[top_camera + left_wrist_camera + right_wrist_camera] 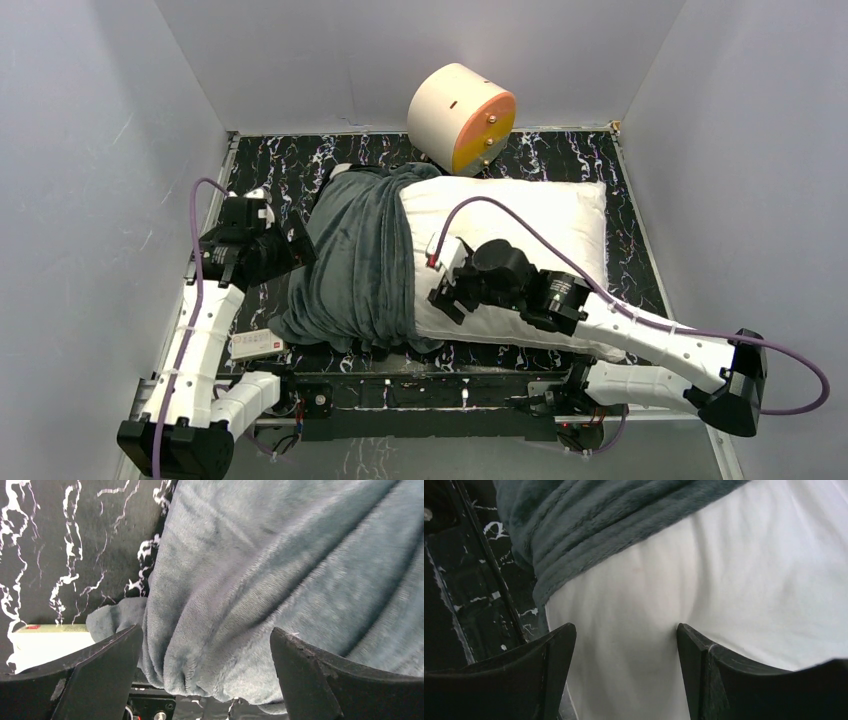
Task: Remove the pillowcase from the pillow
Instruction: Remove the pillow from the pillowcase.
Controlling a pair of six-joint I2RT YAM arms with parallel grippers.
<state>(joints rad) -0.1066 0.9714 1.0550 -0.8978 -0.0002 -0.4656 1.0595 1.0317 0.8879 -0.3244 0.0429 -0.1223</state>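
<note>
Your left gripper (205, 635) and right gripper (626, 630) both gape empty, so pinch a thick fold of the soft, limp pillowcase (355, 260) bunched over the nine o'clock end of the plump white pillow (530, 215)

The desk holds one plump white stuffed pillow (520, 215) and one dark grey plush pillowcase (355, 260). One cream-and-orange cylinder (462, 118), one flat white box (258, 346).

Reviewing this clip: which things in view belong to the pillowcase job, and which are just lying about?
Belong to the job:
pillowcase, grey side up
pillow, partly uncovered
left gripper, open at the pillowcase
right gripper, open over the pillow

Lying about:
cream-and-orange cylinder
small white box
</note>
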